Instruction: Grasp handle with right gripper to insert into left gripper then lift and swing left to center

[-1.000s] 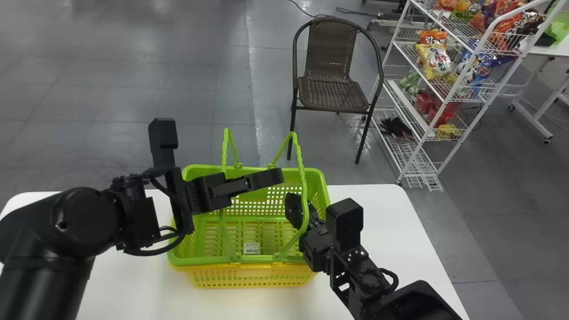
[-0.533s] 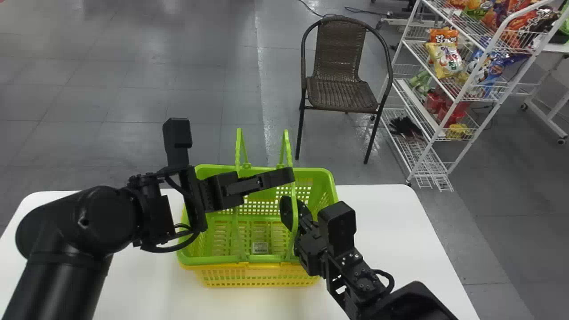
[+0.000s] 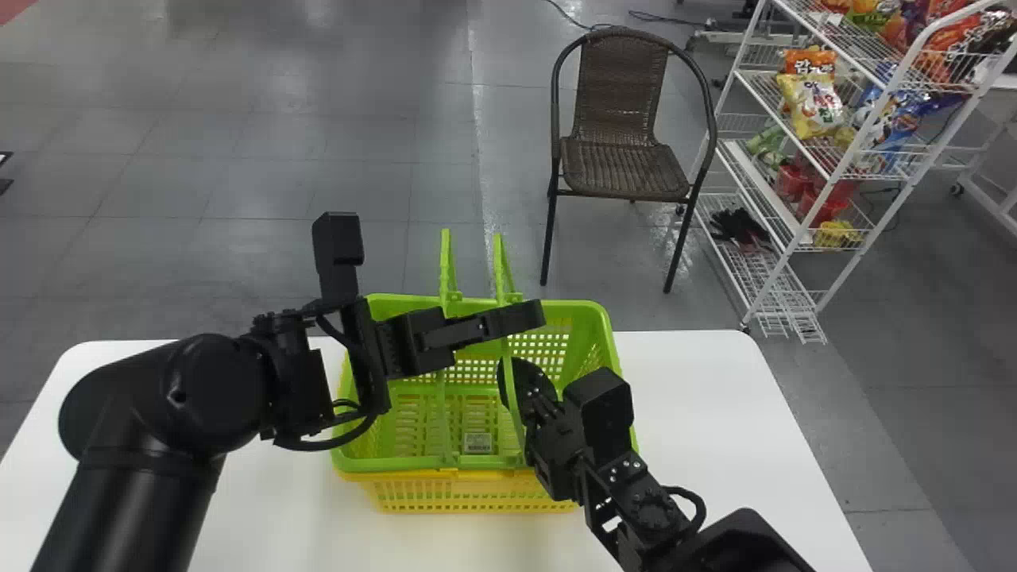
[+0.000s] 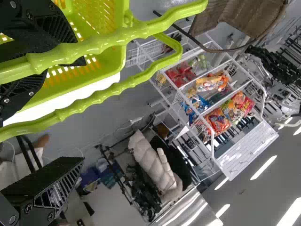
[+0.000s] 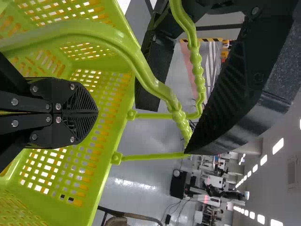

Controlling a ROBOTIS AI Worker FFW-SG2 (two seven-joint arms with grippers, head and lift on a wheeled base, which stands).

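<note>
Grey tiles [image 3: 238, 183] fill the floor behind our white table [image 3: 755, 477], and off we go from the left. We've got the left arm [image 3: 127, 469] coming in from the bottom edge, its left gripper [image 3: 526, 316] out over the green basket [image 3: 605, 334]. Its fingers [image 4: 51, 179] are well apart; from the left wrist we see one handle [image 4: 94, 99] running between them and the other [image 4: 108, 44] crossing in front of one finger.

Dead centre, folks, our green basket is stacked on a yellow basket [image 3: 477, 496] on the table, both its handles raised and near each other. Just to the right we find the right gripper [image 3: 524, 377], low over the basket, fingers [image 5: 82, 99] together with nothing between them. The right-hand handle passes across it in our head view; whether they touch, we can't tell.

Beyond the table we have a brown chair [image 3: 616, 167], then, far right, a white wire rack [image 3: 794, 230] loaded with snack bags [image 3: 814, 103].
</note>
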